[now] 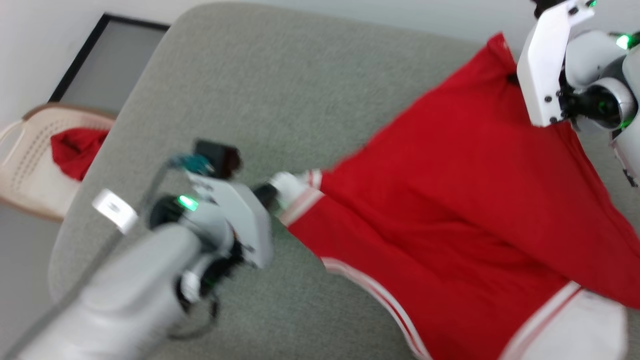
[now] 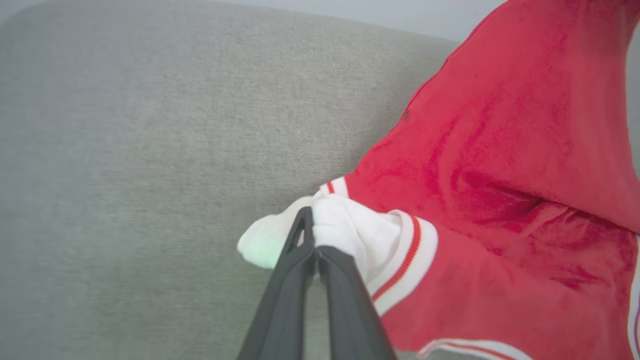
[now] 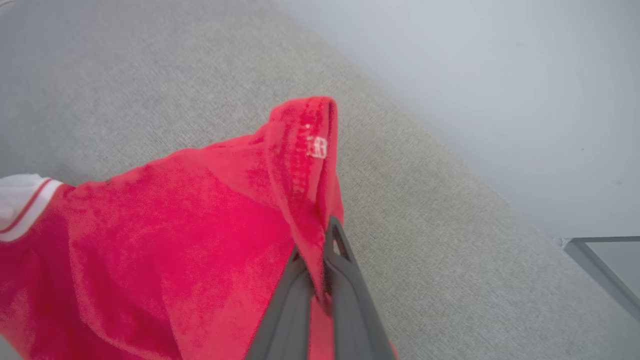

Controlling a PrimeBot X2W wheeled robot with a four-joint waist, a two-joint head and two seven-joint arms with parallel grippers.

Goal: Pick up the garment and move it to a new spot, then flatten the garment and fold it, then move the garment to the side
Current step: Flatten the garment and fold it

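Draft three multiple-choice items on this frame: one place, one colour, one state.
1. Where is the basket with the plain red cloth? A) left of the grey cushion B) atop the cushion C) on a shelf
2. What colour is the sleeve end pinched by the left gripper? A) black B) white C) green
3. The right gripper is: A) open B) shut on nothing C) shut on a red edge of the jersey

A: it sits off the cushion's left edge. B: white cloth bunches in its grip. C: red fabric is clamped between its shut jaws.
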